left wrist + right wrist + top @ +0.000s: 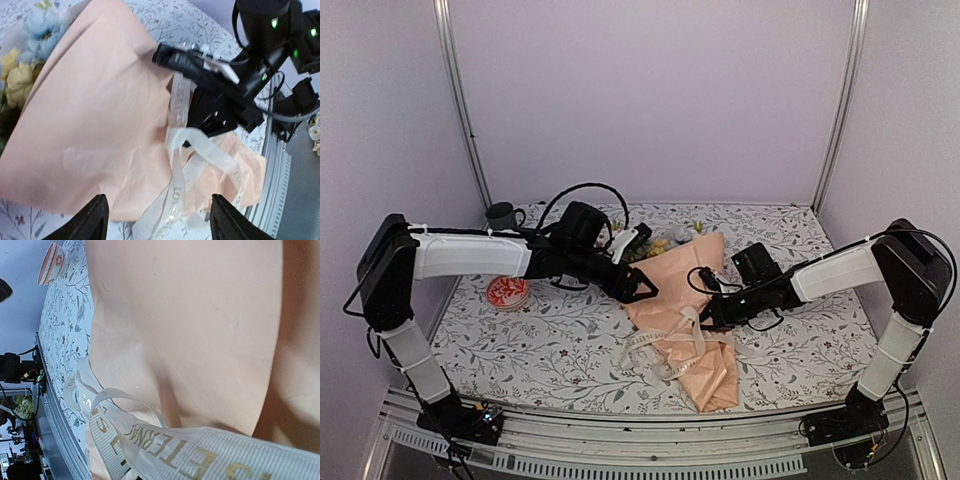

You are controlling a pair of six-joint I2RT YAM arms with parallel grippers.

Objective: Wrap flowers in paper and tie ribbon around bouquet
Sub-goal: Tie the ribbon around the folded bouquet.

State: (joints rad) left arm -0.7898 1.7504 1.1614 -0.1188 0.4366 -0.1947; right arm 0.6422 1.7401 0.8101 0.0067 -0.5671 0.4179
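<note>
"On the middle of the table (pixel 550 345), over there: is the wrapping done?"

"Looks so to me. The paper (pixel 705 375) is folded like a cone round the stems, and the flowers (pixel 663 243) poke out at the far end. I can make out blue and yellow ones."

"And the ribbon?"

"The ribbon (pixel 655 352) lies in loose loops across the narrow part of the bouquet (pixel 690 270) and spills onto the table beside it. I see no knot or bow, so I'd say the tying is what's left."

"What about the hands?"

"The right gripper (pixel 185 135) has its fingers pressed together on a stretch of ribbon, holding it up off the paper. The left gripper (pixel 640 287) hangs over the paper with its fingers spread, gripping nothing."
</note>
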